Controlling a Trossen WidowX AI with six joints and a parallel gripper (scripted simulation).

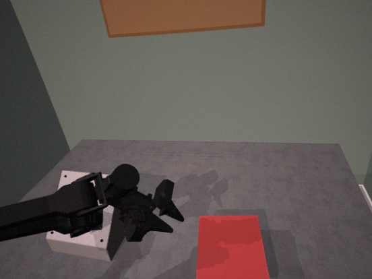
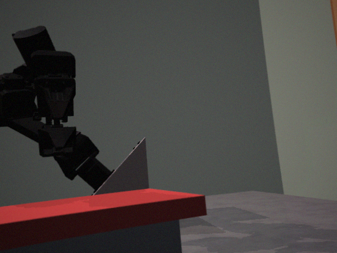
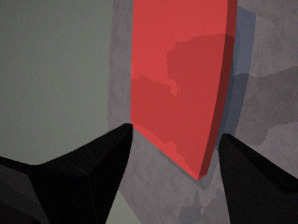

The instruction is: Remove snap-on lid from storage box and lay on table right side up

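"Above the grey surface (image 1: 286, 189) (image 2: 259, 211) (image 3: 275, 40), where is the red lid (image 1: 232, 246) (image 2: 146, 203) (image 3: 185, 85) being supported?"

"On top of the blue-grey box (image 2: 122, 238) (image 3: 244, 55), its rim overhanging the wall. Just beyond its near edge, the hand (image 1: 178, 226) (image 2: 58, 131) (image 3: 177, 136) is being held apart from it, released and partly spread, with nothing being grasped."

"So what is now being asked of the approach?"

"Probably squaring up: the lid is being seen askew between the fingertips, so a turn is being called for, and perhaps a wider spread. Only the rim should be being pinched, never the box wall."

"And the snap?"

"Presumably resistance is being met there. If the pull is being made straight up and slowly, less dragging of the box is being risked."
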